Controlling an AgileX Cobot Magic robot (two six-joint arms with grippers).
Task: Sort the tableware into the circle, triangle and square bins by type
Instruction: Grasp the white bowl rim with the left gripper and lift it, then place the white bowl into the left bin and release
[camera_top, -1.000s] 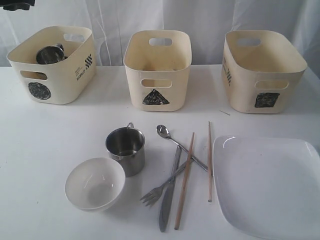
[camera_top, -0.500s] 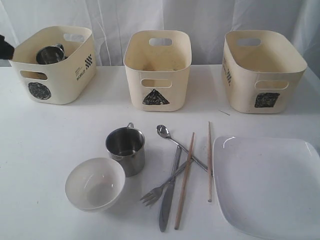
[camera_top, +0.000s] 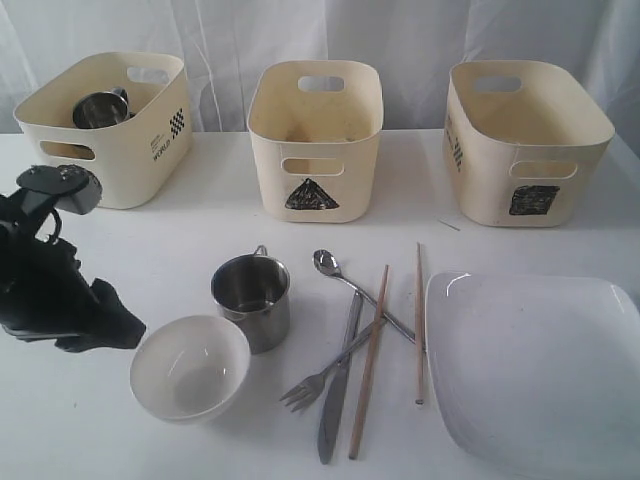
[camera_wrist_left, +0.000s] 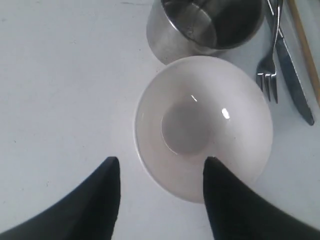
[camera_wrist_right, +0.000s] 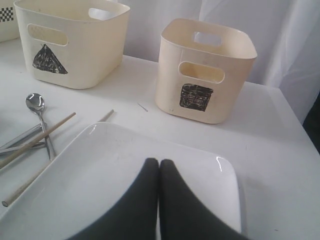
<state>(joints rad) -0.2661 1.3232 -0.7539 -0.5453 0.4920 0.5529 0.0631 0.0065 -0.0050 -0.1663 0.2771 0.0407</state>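
- Circle bin (camera_top: 105, 130) (steel mug (camera_top: 98, 108) inside), triangle bin (camera_top: 315, 140), square bin (camera_top: 525, 140): cream, at 10, 12, 2 o'clock.
- Second mug (camera_top: 252, 300) upright, centre; white bowl (camera_top: 190, 367) at its 7 o'clock.
- Spoon (camera_top: 327, 263), fork (camera_top: 310, 385), knife (camera_top: 335, 400), chopsticks (camera_top: 369, 360) crossed, at its 3 o'clock.
- Square plate (camera_top: 540, 370), 4 o'clock.

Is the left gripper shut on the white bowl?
No: the left gripper is part open above the rim of the white bowl, gripping nothing.

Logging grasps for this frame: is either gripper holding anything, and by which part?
Nothing is held. The left gripper is open above the rim of the white bowl; the right gripper is shut, empty, over the plate.
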